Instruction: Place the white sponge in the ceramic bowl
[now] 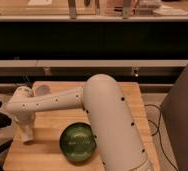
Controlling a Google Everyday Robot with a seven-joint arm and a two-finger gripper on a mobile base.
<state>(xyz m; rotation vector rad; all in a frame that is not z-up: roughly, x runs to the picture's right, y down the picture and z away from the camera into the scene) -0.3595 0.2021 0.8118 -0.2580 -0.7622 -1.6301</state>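
Arm [94,112]: we are seeing a thick white arm entering from about 5 o'clock, bending at a large rounded elbow near the centre, and reaching out toward 9 o'clock over the table.

Gripper [27,135]: it is pointing down at the left part of the table, at about 8 o'clock from the centre of the view; its tip is sitting at or just above the wood, to the left of the bowl and apart from it.

Fingers: we are reading them as clenched together; a pale end is showing at the tip, and we cannot tell whether this is the sponge or the fingers themselves.

Sponge: we are not making it out as a separate thing anywhere on the table, so we cannot tell where it is lying.

Bowl [78,142]: a round, glossy dark green bowl with a paler centre is sitting on the table near its front edge, at about 6 o'clock, just beside the arm's lower segment; nothing pale is showing inside it.

Cup [41,90]: a small white cup is standing near the table's back left corner, at about 10 o'clock, just behind the wrist.

Table [52,150]: a light wooden top is carrying the bowl and the cup.
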